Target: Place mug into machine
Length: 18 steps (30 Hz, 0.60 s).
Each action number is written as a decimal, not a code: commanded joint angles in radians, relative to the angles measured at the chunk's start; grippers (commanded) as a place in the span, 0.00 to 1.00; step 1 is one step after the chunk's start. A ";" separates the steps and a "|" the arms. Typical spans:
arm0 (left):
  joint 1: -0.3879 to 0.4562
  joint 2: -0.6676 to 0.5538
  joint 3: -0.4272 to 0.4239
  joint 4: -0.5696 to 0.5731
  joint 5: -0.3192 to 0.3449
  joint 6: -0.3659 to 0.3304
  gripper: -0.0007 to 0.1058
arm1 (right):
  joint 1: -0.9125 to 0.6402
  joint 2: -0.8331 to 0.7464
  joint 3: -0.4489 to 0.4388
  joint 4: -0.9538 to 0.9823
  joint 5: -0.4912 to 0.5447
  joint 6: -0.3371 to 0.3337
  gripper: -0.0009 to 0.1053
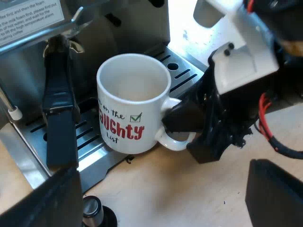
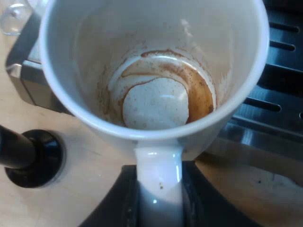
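Observation:
A white mug with red and black lettering stands upright at the front edge of the espresso machine's slotted drip tray. I cannot tell whether its base rests on the tray. My right gripper is shut on the mug's handle, one black finger on each side of it. The mug's inside holds only brown coffee stains. My left gripper hangs open over the wooden table in front of the mug, nothing between its fingers.
The holder's dark handle sticks out of the machine's front, close beside the mug. A black-knobbed tamper stands on the table by the tray's corner. A clear glass stands near the machine.

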 commanded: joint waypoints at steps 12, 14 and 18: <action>-0.001 0.002 -0.003 -0.018 -0.004 0.009 0.68 | 0.001 0.023 -0.041 -0.095 0.066 -0.012 0.01; -0.001 0.002 -0.003 -0.018 -0.004 0.009 0.68 | 0.001 0.027 -0.041 -0.103 0.066 -0.012 0.01; -0.001 0.002 -0.003 -0.018 -0.004 0.009 0.68 | 0.001 0.035 -0.041 -0.120 0.066 -0.012 0.01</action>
